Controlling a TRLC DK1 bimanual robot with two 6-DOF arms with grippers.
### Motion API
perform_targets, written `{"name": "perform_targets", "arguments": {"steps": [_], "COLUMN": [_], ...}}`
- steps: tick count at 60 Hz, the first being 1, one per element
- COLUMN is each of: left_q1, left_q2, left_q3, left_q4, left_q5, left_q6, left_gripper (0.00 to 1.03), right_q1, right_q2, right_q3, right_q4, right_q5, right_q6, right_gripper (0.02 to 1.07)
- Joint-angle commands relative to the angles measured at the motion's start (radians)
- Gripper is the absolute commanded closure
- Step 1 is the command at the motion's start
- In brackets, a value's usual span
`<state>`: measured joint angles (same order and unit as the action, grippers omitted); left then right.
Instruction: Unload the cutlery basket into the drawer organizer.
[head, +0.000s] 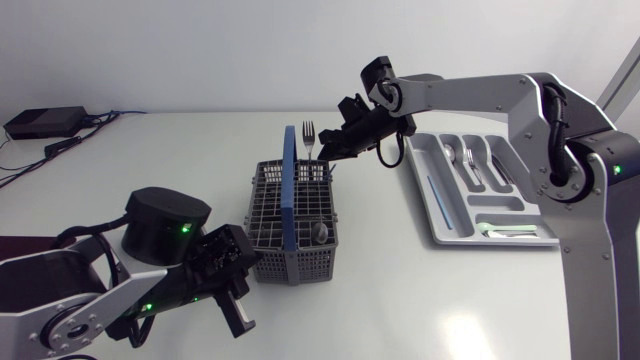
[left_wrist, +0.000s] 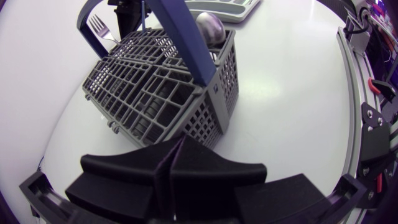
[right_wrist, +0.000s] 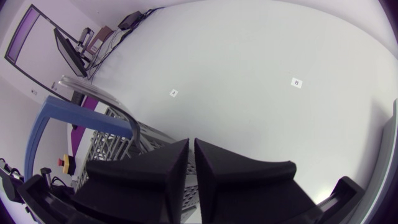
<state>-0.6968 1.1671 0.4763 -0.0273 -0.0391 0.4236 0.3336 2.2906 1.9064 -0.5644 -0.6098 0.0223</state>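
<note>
"Cutlery basket, where do we have it?"
"Mid-desk. Our left jaws are closed on nothing, near its near left corner."
"Fork?"
"Upright at its far edge. Right jaws are just beside it, and we cannot tell their grip."

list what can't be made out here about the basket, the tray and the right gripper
- Right gripper: whether it holds anything. It is too small in the head view, and its own body blocks the right wrist view.
- Cutlery basket: the lower cells are hidden by the grid walls in the head and left wrist views. Only a fork, a spoon and a thin blue item show.
- Drawer organizer: the pale item is too small to name in the head view.
</note>
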Motion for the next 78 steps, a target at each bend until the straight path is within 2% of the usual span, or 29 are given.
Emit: {"name": "perform_targets", "arguments": {"steps": [1, 13, 22, 46, 62, 78], "left_q1": [0.010, 0.057, 0.126, 0.332, 0.378, 0.408], "left_q2": [0.028, 0.057, 0.094, 0.264, 0.408, 0.508], "left_q3": [-0.016, -0.018, -0.007, 0.139, 0.268, 0.367], "left_q4": [0.029, 0.095, 0.145, 0.227, 0.265, 0.287], "left_q5": [-0.008, -0.008, -0.004, 0.171, 0.252, 0.301], "left_q6": [0.015, 0.033, 0.078, 0.158, 0.158, 0.156], "left_gripper": [0.83, 0.83, 0.83, 0.83, 0.83, 0.83], "right_q1": [0.001, 0.001, -0.004, -0.022, -0.021, -0.004], "right_q2": [-0.034, -0.115, -0.168, -0.296, -0.404, -0.505], "right_q3": [-0.079, -0.216, -0.302, -0.497, -0.650, -0.759], "right_q4": [-0.019, 0.020, 0.046, 0.083, 0.133, 0.176], "right_q5": [-0.016, -0.031, -0.031, -0.025, -0.010, 0.047], "right_q6": [-0.019, -0.028, -0.030, -0.033, -0.019, 0.001], "right_gripper": [0.93, 0.93, 0.93, 0.93, 0.94, 0.94]}}
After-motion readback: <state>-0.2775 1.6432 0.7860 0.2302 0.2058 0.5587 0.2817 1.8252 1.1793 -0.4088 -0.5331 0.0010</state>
